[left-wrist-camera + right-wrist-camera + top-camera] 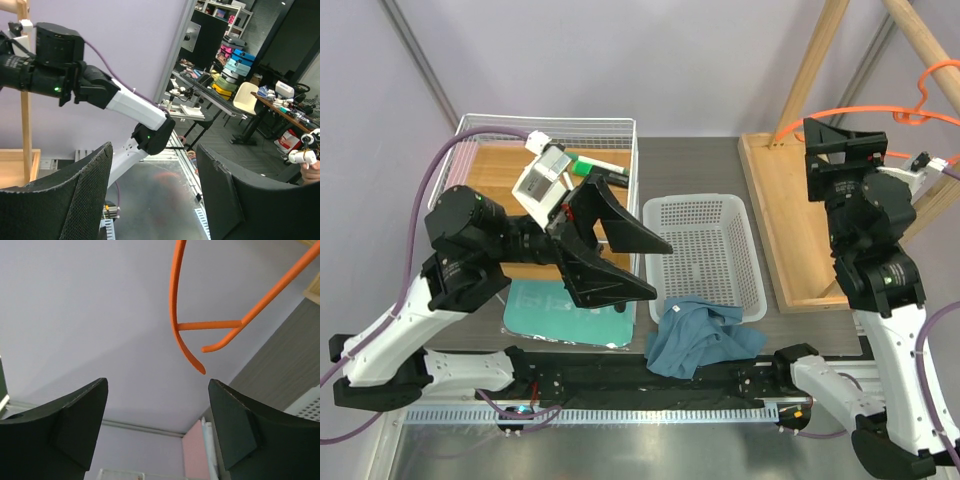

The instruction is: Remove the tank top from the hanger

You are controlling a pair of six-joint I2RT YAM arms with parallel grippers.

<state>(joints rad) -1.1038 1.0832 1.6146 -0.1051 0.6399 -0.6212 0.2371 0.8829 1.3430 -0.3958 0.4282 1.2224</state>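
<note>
Hanger (pixel 880 108) partly behind R arm (pixel 865 215).

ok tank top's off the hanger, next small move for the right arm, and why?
Probably back the right gripper away from the hanger. The hanger hangs bare, the tank top lies crumpled at the near rim of the white basket, and both it and the left gripper are open and empty.

Above: the hanger (pixel 210 325) is hanging beyond my right gripper (pixel 157 382), air surrounding it.
Sides: my own black gripper fingers are flanking the view.
</note>
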